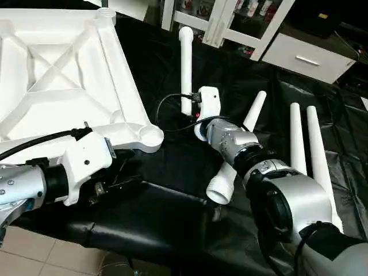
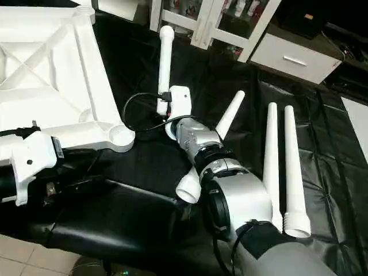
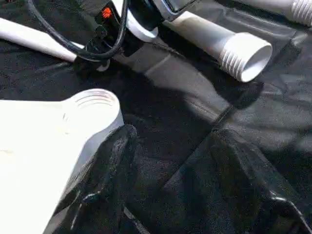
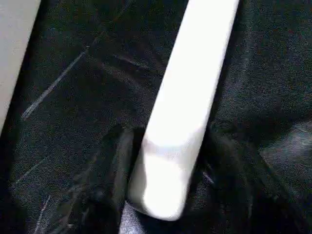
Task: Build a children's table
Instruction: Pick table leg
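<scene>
While the tabletop [image 1: 69, 75] lies ribbed side up, right pincer [image 4: 165, 161] snug around a white leg [image 4: 190, 97], left pincer [image 3: 170, 190] agape beside a corner socket [image 3: 92, 105]

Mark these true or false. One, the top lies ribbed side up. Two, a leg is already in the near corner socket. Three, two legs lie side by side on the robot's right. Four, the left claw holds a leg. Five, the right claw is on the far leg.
1. The top lies ribbed side up. True.
2. A leg is in the near socket. False: that socket is empty.
3. Two legs lie side by side on the robot's right. True.
4. The left claw holds a leg. False: it is open and empty beside the top's near corner.
5. The right claw is on the far leg. True: its fingers close on it.
</scene>
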{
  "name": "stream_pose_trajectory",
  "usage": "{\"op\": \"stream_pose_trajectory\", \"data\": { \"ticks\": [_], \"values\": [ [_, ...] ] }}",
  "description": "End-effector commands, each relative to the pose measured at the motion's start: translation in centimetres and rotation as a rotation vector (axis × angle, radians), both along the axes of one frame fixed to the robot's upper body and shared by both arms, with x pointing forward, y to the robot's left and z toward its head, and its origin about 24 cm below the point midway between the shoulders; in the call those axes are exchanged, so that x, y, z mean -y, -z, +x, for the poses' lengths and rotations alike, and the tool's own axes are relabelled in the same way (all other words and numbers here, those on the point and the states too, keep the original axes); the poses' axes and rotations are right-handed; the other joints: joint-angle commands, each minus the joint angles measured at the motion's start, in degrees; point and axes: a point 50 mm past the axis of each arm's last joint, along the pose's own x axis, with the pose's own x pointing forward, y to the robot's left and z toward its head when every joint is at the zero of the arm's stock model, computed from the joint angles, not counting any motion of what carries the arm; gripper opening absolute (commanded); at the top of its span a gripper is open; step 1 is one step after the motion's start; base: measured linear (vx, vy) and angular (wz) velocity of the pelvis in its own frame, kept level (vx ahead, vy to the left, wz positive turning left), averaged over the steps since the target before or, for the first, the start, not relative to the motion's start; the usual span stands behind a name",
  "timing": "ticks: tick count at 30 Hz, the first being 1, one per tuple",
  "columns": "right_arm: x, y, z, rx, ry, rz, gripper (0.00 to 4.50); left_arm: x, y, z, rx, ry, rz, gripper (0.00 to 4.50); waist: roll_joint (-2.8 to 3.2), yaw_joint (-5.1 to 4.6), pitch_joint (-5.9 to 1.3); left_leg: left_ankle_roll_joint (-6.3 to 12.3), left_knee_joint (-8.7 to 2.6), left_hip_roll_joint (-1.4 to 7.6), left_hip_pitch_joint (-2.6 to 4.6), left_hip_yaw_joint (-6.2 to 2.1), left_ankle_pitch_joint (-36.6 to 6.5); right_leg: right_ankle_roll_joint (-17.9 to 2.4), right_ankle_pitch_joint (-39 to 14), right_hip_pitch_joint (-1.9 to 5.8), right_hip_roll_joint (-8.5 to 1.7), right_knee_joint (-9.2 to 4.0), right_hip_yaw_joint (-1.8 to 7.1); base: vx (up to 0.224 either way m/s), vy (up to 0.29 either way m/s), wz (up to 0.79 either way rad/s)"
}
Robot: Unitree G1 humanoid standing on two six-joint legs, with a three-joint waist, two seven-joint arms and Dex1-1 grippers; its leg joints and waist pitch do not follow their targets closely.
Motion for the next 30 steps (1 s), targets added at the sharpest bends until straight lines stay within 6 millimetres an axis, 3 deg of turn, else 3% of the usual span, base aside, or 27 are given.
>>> {"op": "stream_pose_trajectory", "data": {
  "ticks": [1, 5, 9, 14, 16, 17, 20, 21, 23, 26, 27, 28, 29, 30],
  "values": [
    [1.1, 1.9, -0.6, -0.082, 0.024, -0.015, 2.05, 0.3, 0.1, -0.2, -0.003, 0.025, 0.012, 2.78, 2.89, 0.01, -3.55, -4.79, -4.31, 2.91, 2.20, -1.24, -4.5, -10.1, 1.3, 2.88, -4.69, -2.37, 3.10, 0.000, 0.000, 0.00],
    [1.3, 2.2, -0.7, -0.098, 0.036, -0.009, 1.70, 0.4, 0.1, -0.1, -0.004, 0.030, 0.006, 2.78, 3.17, 0.11, -3.64, -4.99, -4.28, 2.89, 2.26, -1.24, -4.8, -10.3, 1.5, 2.90, -4.69, -2.31, 3.09, 0.000, 0.000, 0.00],
    [1.4, 2.3, -0.7, -0.105, 0.042, -0.008, 1.38, 0.4, 0.1, -0.1, -0.005, 0.032, 0.007, 2.78, 3.07, 0.11, -3.70, -4.85, -4.25, 2.88, 2.25, -1.25, -4.4, -10.5, 2.2, 2.97, -4.65, -2.26, 3.06, 0.000, 0.000, 0.00],
    [1.8, 2.6, -0.7, -0.112, 0.058, -0.005, 1.23, 0.4, 0.1, 0.0, -0.001, 0.035, 0.006, 2.78, 3.24, 0.22, -3.85, -5.07, -4.27, 2.93, 2.35, -1.26, -5.3, -10.7, 1.4, 2.98, -4.71, -2.29, 3.04, 0.000, 0.000, 0.00],
    [1.8, 2.7, -0.7, -0.113, 0.060, -0.005, 1.22, 0.4, 0.1, 0.1, 0.000, 0.034, 0.005, 2.78, 3.27, 0.27, -4.01, -5.14, -4.22, 2.90, 2.36, -1.25, -5.1, -10.9, 1.7, 3.02, -4.68, -2.23, 3.02, 0.000, 0.000, 0.00],
    [1.9, 2.7, -0.7, -0.111, 0.061, -0.001, 1.21, 0.4, 0.2, 0.3, 0.011, 0.031, 0.004, 2.78, 3.53, 0.29, -4.59, -5.18, -4.09, 2.86, 2.48, -1.22, -4.6, -11.1, 2.5, 3.21, -4.64, -2.04, 2.99, 0.000, 0.000, 0.00],
    [2.3, 2.6, -0.7, -0.097, 0.053, 0.008, 1.21, 0.4, 0.3, 0.9, 0.055, 0.005, -0.002, 2.78, 3.47, 0.34, -4.78, -4.99, -4.02, 2.90, 2.50, -1.16, -3.9, -11.3, 3.5, 3.24, -4.54, -1.97, 2.94, 0.000, 0.000, 0.00],
    [2.4, 2.5, -0.6, -0.080, 0.041, 0.010, 1.21, 0.4, 0.4, 1.3, 0.065, -0.011, -0.012, 2.78, 3.70, 0.34, -5.78, -4.98, -3.77, 2.88, 2.69, -1.10, -3.0, -11.7, 4.7, 3.54, -4.47, -1.63, 2.88, 0.000, 0.000, 0.00],
    [2.5, 2.4, -0.5, -0.068, 0.032, 0.011, 1.20, 0.5, 0.5, 1.6, 0.076, -0.027, -0.028, 2.78, 3.69, 0.39, -5.96, -4.85, -3.65, 2.82, 2.48, -1.10, -1.3, -12.2, 6.9, 3.68, -4.39, -1.46, 2.82, 0.000, 0.000, 0.00],
    [3.6, 1.3, 0.0, -0.013, 0.010, 0.080, 1.20, 1.1, 0.9, 3.7, 0.122, -0.137, -0.139, 2.78, 3.67, 0.71, -7.98, -4.44, -3.07, 2.75, 2.94, -0.72, 0.0, -13.6, 9.6, 4.09, -4.24, -1.20, 2.70, 0.000, 0.000, 0.00],
    [3.8, 1.2, 0.1, -0.007, 0.010, 0.089, 1.20, 1.1, 1.0, 4.0, 0.125, -0.152, -0.153, 2.78, 3.59, 0.84, -8.27, -4.10, -2.90, 2.75, 2.60, -0.84, 0.6, -14.0, 10.3, 4.38, -4.36, -0.98, 2.81, 0.000, 0.000, 0.00],
    [4.2, 0.8, 0.2, 0.010, 0.009, 0.112, 1.20, 1.2, 1.1, 4.6, 0.128, -0.184, -0.184, 2.78, 3.83, 0.99, -9.03, -3.58, -2.67, 2.73, 2.47, -0.87, 0.5, -14.4, 10.0, 4.73, -4.54, -0.86, 2.84, 0.000, 0.000, 0.00],
    [4.4, 0.7, 0.3, 0.015, 0.008, 0.118, 1.20, 1.3, 1.2, 4.8, 0.128, -0.193, -0.192, 2.94, 3.61, 0.95, -8.90, -3.28, -2.65, 2.74, 2.40, -0.82, 0.0, -14.5, 9.4, 4.59, -4.58, -0.97, 2.85, 0.000, 0.000, 0.00],
    [4.9, 0.4, 0.4, 0.035, 0.003, 0.140, 1.20, 1.5, 1.4, 5.4, 0.132, -0.218, -0.222, 3.03, 4.05, 1.02, -9.28, -3.19, -2.45, 2.81, 2.31, -0.92, -0.2, -14.8, 9.2, 4.79, -4.74, -0.80, 2.91, 0.000, 0.000, 0.00]
  ]
}}
